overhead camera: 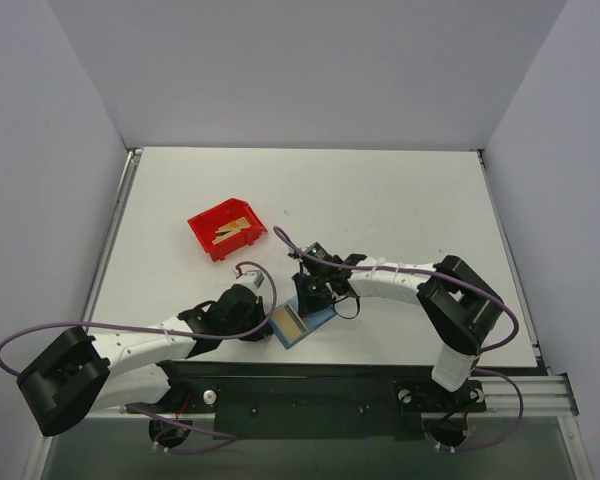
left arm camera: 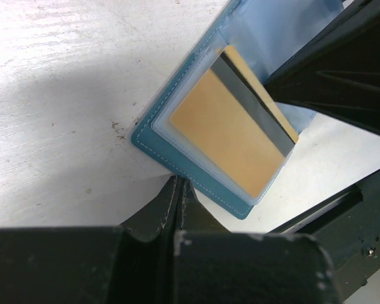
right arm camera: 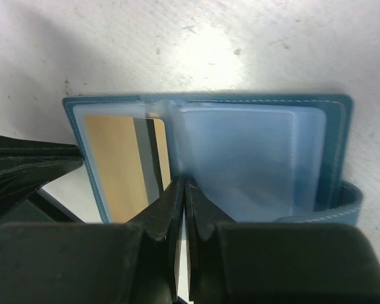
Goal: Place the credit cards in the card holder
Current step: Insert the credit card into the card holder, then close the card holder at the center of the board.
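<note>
Together, left hand (left arm camera: 179,183) and right hand (right arm camera: 182,185), both closed, crowd the card holder (right arm camera: 259,164); red bin (overhead camera: 202,227) apart.

The card holder (left arm camera: 190,166) is teal with pale stitching and light-blue sleeves. The credit card (left arm camera: 231,136) is gold-tan with a dark grey stripe. The bin (overhead camera: 201,228) is red, the worktop (overhead camera: 380,200) white.

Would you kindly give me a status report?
Left gripper shut at holder edge; right gripper shut at its fold. One card sleeved. More cards in bin. Nothing blocking.
</note>
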`<action>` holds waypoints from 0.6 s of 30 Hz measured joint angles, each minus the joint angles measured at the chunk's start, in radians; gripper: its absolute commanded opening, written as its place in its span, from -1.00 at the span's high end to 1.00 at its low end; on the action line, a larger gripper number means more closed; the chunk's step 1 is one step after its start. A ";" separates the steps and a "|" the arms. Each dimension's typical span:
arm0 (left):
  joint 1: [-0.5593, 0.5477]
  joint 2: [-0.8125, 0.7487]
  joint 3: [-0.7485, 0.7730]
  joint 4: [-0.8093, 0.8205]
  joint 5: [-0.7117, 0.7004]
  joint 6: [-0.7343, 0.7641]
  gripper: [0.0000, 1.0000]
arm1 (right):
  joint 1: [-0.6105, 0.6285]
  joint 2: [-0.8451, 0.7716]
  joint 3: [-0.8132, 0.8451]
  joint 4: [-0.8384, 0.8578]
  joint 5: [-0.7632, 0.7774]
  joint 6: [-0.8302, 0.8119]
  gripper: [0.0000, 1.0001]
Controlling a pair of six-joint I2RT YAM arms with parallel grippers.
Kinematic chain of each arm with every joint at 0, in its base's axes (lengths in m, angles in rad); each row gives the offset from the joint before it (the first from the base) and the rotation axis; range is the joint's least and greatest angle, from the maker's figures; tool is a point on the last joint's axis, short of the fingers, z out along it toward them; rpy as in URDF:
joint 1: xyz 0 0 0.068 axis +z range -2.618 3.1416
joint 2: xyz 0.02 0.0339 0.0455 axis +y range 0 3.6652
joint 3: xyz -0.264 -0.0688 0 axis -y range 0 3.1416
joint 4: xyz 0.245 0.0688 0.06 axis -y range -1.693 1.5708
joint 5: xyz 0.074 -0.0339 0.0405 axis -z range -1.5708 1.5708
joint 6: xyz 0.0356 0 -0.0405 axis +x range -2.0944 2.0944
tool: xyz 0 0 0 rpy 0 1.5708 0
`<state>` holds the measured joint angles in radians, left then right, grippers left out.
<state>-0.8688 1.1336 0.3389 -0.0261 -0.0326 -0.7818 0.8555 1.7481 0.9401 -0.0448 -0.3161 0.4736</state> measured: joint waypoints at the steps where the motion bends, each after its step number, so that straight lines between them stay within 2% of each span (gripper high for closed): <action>1: 0.000 0.003 0.000 0.003 0.001 0.000 1.00 | 0.006 0.001 0.003 -0.001 0.000 -0.006 1.00; 12: 0.000 0.011 0.001 0.014 0.006 0.000 1.00 | 0.032 0.016 0.031 -0.026 0.014 -0.034 1.00; 18: 0.000 0.011 0.002 0.015 0.006 0.000 1.00 | 0.041 0.004 0.041 -0.053 0.058 -0.045 0.50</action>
<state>-0.8688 1.1446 0.3405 -0.0113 -0.0269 -0.7818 0.8963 1.7523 0.9810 -0.0982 -0.2584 0.4282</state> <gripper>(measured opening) 0.022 0.140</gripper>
